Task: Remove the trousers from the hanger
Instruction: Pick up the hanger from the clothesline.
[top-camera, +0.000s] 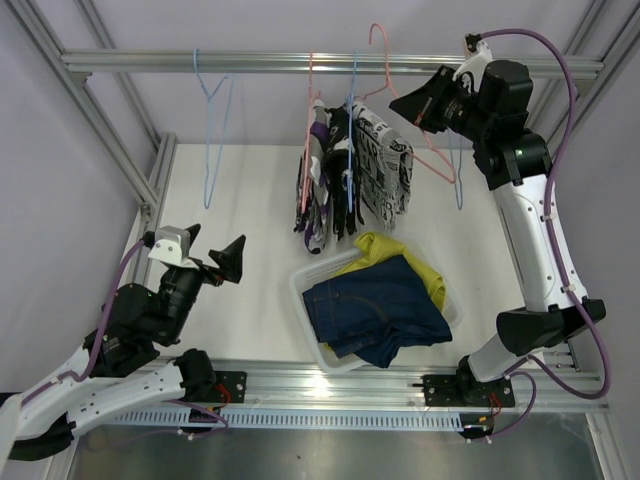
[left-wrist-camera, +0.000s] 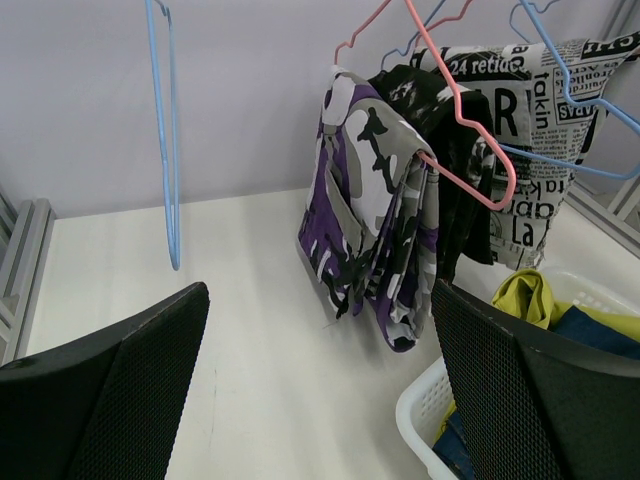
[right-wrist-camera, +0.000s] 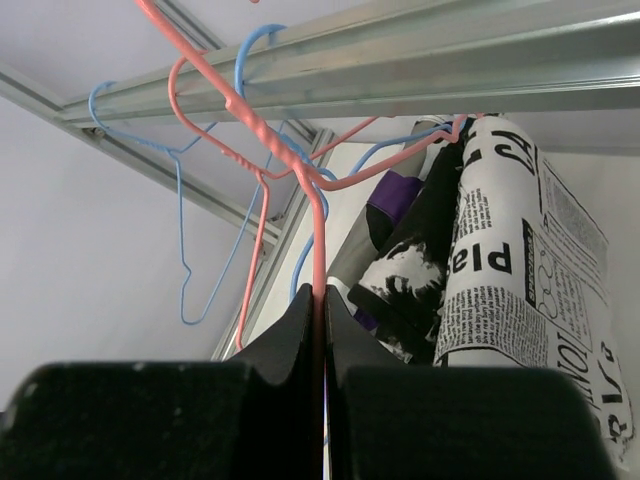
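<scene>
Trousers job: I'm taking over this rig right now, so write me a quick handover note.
Left claw: open, empty, raised on the left.
Right claw: shut on a pink wire hanger up at the rail.
Done: plain yellow trousers and plain navy trousers lie in the white plastic basket.
Left: purple-white-black camouflage trousers, black-and-white splatter trousers and grey-white newsprint trousers hang at the rail.

"takin" and "24" on the newsprint trousers (left-wrist-camera: 545, 120)
</scene>
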